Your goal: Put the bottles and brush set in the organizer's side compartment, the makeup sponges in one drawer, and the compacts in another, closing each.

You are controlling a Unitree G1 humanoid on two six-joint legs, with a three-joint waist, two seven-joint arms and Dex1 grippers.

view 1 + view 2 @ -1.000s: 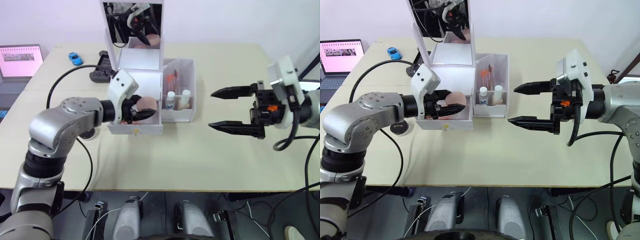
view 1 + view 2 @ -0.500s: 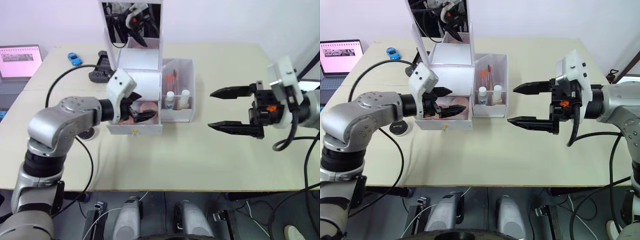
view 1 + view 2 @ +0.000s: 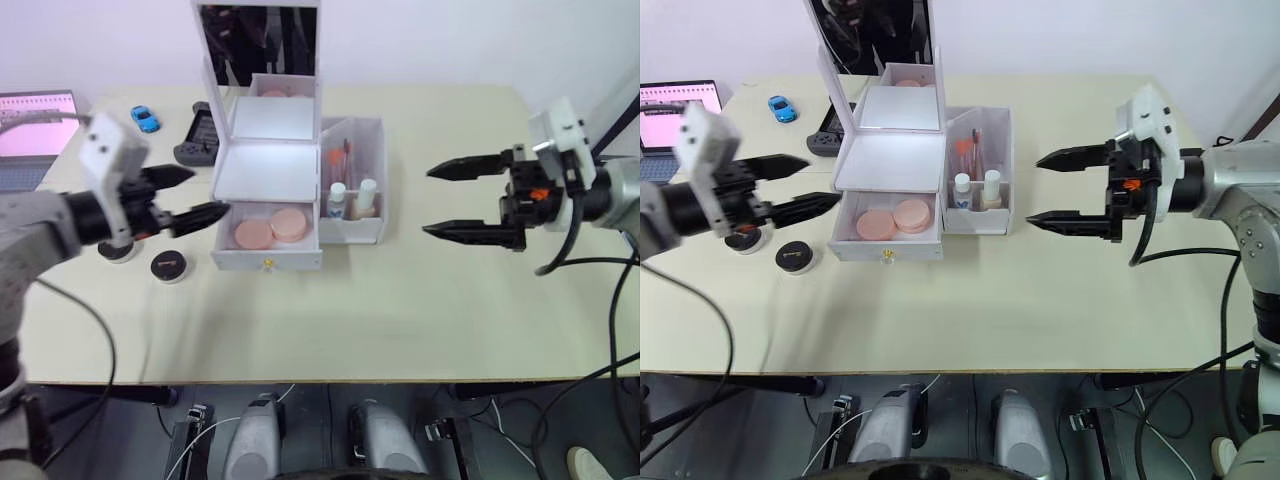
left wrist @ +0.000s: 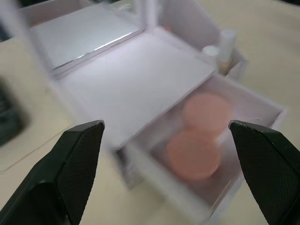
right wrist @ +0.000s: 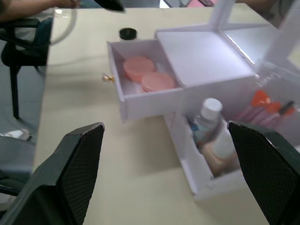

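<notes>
Both grippers held wide, drawer standing open

Nearest, two pink makeup sponges are seen lying side by side in the open drawer (image 3: 267,243) of the organizer (image 3: 290,170). The left gripper (image 3: 187,193) is held level beside it, fingers spread and empty. The right gripper (image 3: 470,197) is held apart, spread too. Bottles (image 3: 355,198) are stood in the side compartment.

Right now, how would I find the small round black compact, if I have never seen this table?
Start at the white organizer with its upright mirror. Left of its open bottom drawer, two dark compacts lie on the table. The black compact is the nearer one, apart from the left gripper; the other compact lies under the arm.
</notes>
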